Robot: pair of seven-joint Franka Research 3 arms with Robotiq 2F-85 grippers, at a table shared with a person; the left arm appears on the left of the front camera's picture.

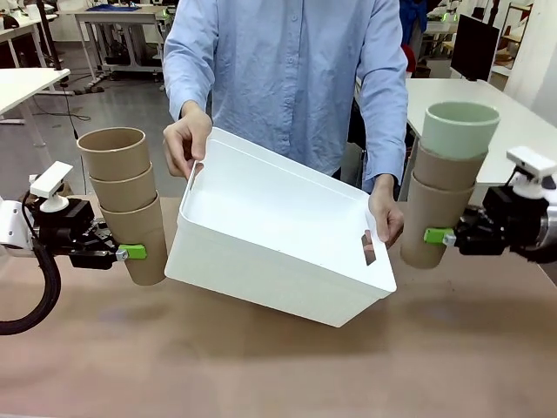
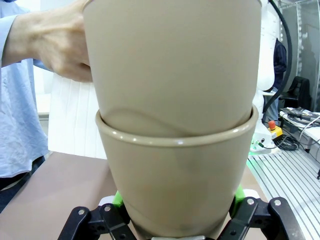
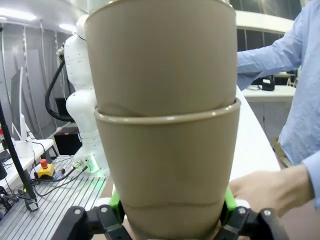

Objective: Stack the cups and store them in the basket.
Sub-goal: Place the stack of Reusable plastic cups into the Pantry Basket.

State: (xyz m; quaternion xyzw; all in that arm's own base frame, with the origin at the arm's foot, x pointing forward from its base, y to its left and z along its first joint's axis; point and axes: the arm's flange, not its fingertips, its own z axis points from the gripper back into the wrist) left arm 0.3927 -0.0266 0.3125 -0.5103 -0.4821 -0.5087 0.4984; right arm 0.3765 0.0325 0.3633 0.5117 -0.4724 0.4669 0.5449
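A person holds the white basket point(image 1: 261, 235) tilted above the table's middle, one hand point(image 1: 186, 139) on the far left rim and the other point(image 1: 386, 218) by the right handle slot. Left of it, my left gripper point(image 1: 130, 252) is shut on the bottom cup of a stack of three tan cups point(image 1: 122, 192), held upright; up close the stacked cups point(image 2: 175, 150) fill the left wrist view. On the right, my right gripper point(image 1: 438, 236) is shut on a stack of two tan cups point(image 1: 435, 209) topped by a mint green cup point(image 1: 459, 129). The tan stack point(image 3: 165, 150) sits between its green pads point(image 3: 227, 200).
The brown table point(image 1: 278, 366) runs below the basket and both arms. The person in a light blue shirt point(image 1: 287, 70) stands at the far side. White tables point(image 1: 26, 83) and desks stand behind, with another at the right point(image 1: 513, 113).
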